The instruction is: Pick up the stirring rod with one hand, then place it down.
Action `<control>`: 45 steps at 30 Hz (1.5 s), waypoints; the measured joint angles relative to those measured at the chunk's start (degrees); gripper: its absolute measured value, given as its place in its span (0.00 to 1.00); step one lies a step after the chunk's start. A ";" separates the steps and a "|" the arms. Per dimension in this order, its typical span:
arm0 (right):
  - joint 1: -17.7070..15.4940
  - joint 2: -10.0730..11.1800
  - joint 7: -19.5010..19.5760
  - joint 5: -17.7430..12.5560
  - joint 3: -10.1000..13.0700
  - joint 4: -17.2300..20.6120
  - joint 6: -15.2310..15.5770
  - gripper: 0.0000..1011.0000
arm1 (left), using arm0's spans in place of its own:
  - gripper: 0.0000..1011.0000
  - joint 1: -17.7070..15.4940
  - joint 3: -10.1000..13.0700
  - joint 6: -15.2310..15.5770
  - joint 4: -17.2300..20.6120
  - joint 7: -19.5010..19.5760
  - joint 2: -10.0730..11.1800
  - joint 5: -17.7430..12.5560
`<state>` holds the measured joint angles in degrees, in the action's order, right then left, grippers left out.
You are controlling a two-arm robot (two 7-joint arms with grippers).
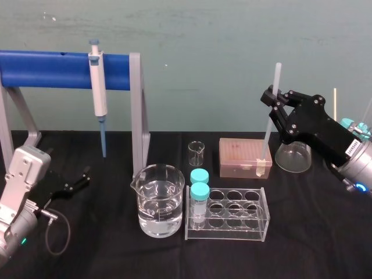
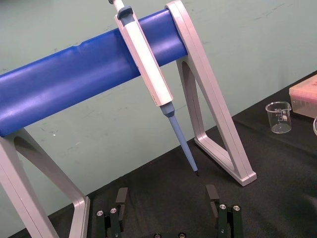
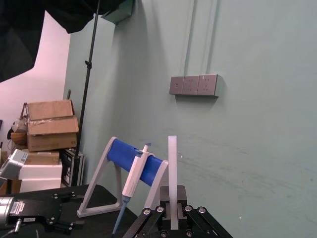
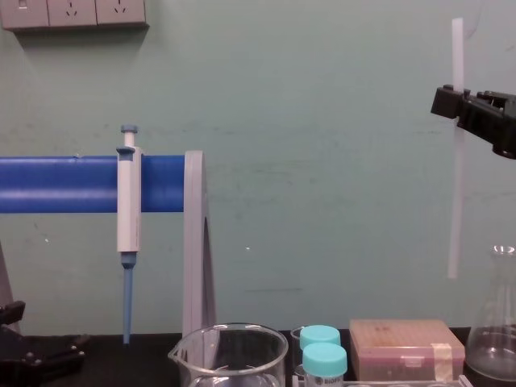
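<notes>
Chest view shows right gripper clamping stirring rod upright, lower end free.

Right gripper is showing black angular links with silver screws and a white label; left arm's silver-grey housing is trailing a looping grey cable.

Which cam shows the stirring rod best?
Chest view: the stirring rod shows full length, side-on, upright in the right gripper, lower end in mid-air. Head view overlaps its lower end with the tip box. Right wrist shows its upper part.
</notes>
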<state>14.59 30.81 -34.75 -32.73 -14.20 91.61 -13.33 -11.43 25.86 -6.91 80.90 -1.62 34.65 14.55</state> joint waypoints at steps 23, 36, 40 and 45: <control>0.14 -0.33 0.09 0.05 -0.34 -0.62 0.72 0.07 | 0.99 0.00 0.00 0.00 0.00 0.00 0.00 0.00; 0.12 -0.57 0.62 0.29 -0.28 -0.73 0.81 0.07 | 0.99 0.00 0.00 0.00 0.00 0.00 0.00 0.00; 0.00 -0.49 0.64 0.29 -0.19 -0.66 0.83 0.07 | 0.99 0.00 0.00 0.00 0.00 0.00 0.00 0.00; -0.04 -0.45 0.57 0.30 -0.15 -0.64 0.81 0.07 | 0.99 0.00 0.00 0.00 0.00 0.00 0.00 0.00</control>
<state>14.55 30.36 -34.18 -32.44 -14.36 90.97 -12.52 -11.43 25.86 -6.91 80.90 -1.62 34.65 14.55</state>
